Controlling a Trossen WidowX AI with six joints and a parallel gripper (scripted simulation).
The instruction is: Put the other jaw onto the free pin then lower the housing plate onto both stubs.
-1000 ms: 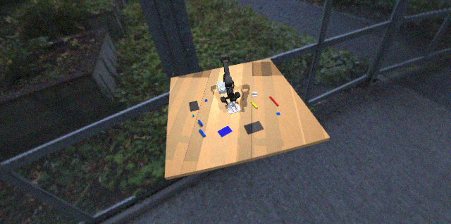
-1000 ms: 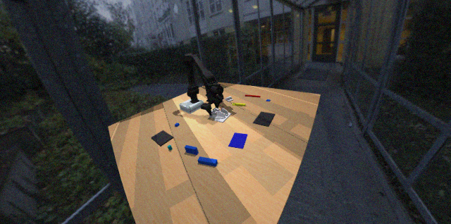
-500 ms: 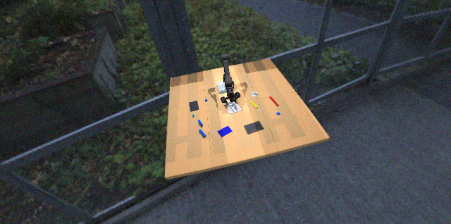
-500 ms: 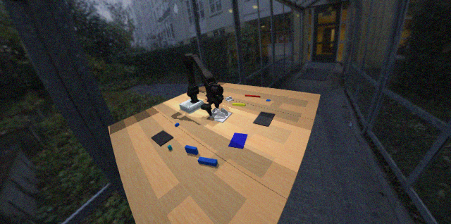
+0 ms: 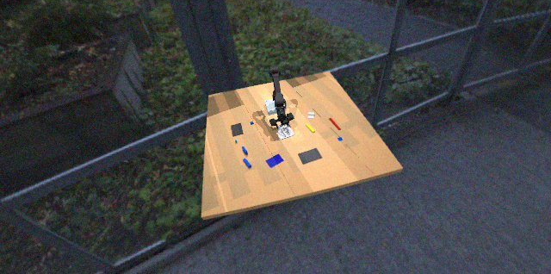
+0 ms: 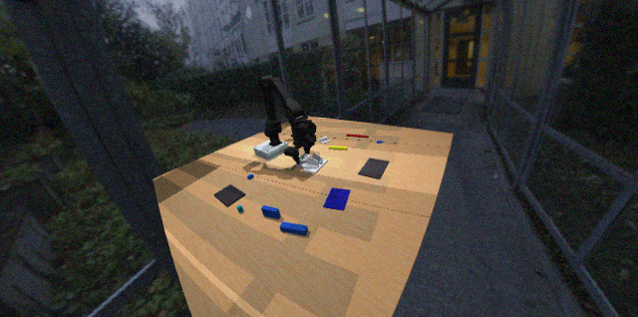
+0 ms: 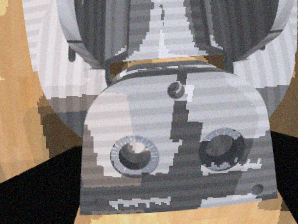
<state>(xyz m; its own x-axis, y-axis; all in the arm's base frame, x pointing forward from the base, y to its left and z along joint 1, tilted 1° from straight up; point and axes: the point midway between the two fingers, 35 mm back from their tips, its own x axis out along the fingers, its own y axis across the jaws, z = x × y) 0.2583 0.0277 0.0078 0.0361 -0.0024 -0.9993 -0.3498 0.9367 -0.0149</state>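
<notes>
Dark grey, a flat square lies at the far left of the table top, seen from above, with a tiny teal piece near it. Next come two blue blocks: the shorter and the longer. A small blue cube follows, then a pale box near my arm's foot, and a flat blue sheet.

Around the middle, my gripper is clamped on the housing plate, at the white base. Up close, two ringed holes pass through the plate, grey showing inside each; whether it sits on the stubs, I cannot tell. Curved grey parts stand beyond its rounded edge.

Further right are a dark sheet, a yellow bar and a small white piece, then a red bar and a blue bit.
</notes>
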